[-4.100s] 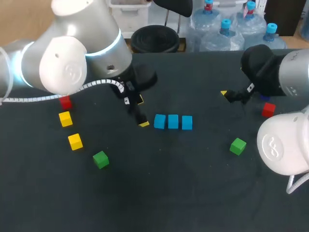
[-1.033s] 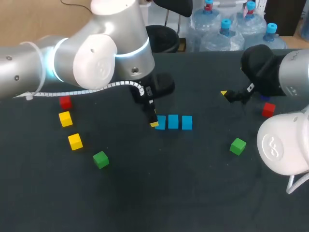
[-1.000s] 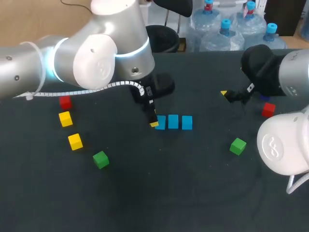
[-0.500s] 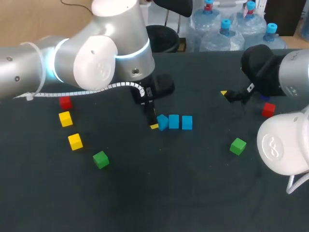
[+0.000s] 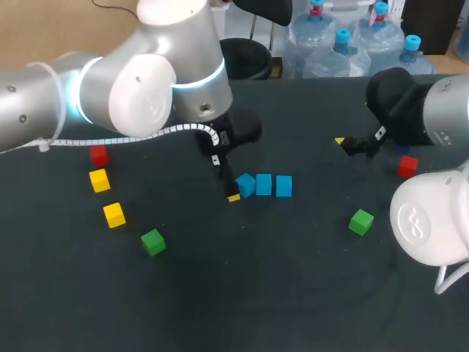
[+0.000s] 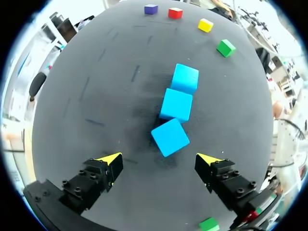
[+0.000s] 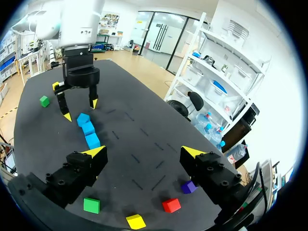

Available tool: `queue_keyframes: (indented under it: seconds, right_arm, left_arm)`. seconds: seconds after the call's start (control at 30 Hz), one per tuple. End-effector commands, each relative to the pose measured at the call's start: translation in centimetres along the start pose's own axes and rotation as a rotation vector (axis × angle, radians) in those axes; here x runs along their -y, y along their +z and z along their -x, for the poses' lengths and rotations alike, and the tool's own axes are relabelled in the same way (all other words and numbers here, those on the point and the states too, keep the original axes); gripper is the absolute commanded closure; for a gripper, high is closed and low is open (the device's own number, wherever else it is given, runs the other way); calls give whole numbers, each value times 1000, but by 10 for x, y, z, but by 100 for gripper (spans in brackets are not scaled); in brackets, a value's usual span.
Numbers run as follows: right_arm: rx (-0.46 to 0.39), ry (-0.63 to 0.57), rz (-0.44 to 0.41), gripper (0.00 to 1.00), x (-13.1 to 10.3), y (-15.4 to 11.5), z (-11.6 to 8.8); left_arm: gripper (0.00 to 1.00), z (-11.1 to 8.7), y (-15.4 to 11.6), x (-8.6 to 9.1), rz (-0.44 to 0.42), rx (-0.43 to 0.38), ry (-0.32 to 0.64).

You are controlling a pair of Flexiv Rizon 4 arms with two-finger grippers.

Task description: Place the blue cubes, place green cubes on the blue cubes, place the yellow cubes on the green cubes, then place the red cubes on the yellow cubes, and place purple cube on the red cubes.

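Observation:
Three blue cubes lie in a row mid-table; the leftmost (image 5: 245,185) is twisted askew against the middle one (image 5: 264,185), with the third (image 5: 283,185) beyond. My left gripper (image 5: 225,178) hovers at the row's left end, open. In the left wrist view the askew blue cube (image 6: 170,137) lies just ahead of the left gripper (image 6: 160,159), touching neither finger. My right gripper (image 7: 143,152) is open and empty at the far right (image 5: 350,145). Green cubes (image 5: 152,241) (image 5: 360,221), yellow cubes (image 5: 99,180) (image 5: 113,214) and red cubes (image 5: 99,155) (image 5: 407,167) lie scattered.
Under my right gripper lie a purple cube (image 7: 188,186), a red cube (image 7: 171,205), a yellow cube (image 7: 136,221) and a green cube (image 7: 91,205). In the head view my right arm hides the purple and that yellow cube.
My left gripper has stayed open and moved down a little at the row. The leftmost blue cube has turned askew.

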State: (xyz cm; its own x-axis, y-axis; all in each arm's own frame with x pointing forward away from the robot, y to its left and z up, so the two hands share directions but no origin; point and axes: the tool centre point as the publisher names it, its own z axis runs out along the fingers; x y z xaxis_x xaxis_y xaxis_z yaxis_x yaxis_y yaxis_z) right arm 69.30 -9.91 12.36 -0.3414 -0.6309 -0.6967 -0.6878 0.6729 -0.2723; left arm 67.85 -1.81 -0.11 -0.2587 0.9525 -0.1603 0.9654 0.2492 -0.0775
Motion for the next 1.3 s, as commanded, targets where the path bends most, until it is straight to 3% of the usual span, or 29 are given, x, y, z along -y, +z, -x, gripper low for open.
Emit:
queue_keyframes:
  seconds: [0.03, 0.37, 0.4, 0.47, 0.57, 0.6, 0.63, 0.67, 0.8, 0.93, 1.07, 1.1, 1.3]
  right_arm:
    - [-1, 0, 2, 0, 1, -1, 0]
    - [-1, 0, 2, 0, 1, -1, 0]
    - [-1, 0, 2, 0, 1, -1, 0]
    - [-1, 0, 2, 0, 1, -1, 0]
    - [-1, 0, 2, 0, 1, -1, 0]
    - [-1, 0, 2, 0, 1, -1, 0]
    - [-1, 0, 2, 0, 1, -1, 0]
    - [-1, 0, 2, 0, 1, -1, 0]
    - [-1, 0, 2, 0, 1, -1, 0]
    - [-1, 0, 2, 0, 1, -1, 0]
    - [-1, 0, 2, 0, 1, -1, 0]
    - [-1, 0, 2, 0, 1, -1, 0]
    - [-1, 0, 2, 0, 1, -1, 0]
  left_arm:
    - [57, 7, -7, 1, -7, -24, -47]
    - [50, 5, -1, 6, -12, -66, -119]
    - [43, 6, -1, 7, -15, -67, -119]
    - [12, 7, -2, 10, -33, -69, -130]
    - [0, 8, -4, 13, -40, -69, -127]
    - [3, 9, -4, 13, -45, -71, -129]
    - [14, 10, -4, 14, -45, -69, -132]
    - [16, 10, -4, 14, -44, -68, -134]
    - [9, 14, -1, 10, -42, -71, -157]
    - [13, 15, 2, 11, -39, -70, -157]
    - [34, 17, 5, 10, -29, -56, -150]
    - [49, 18, 5, 9, -29, -56, -151]
    - [55, 22, 4, 12, -34, -46, -150]
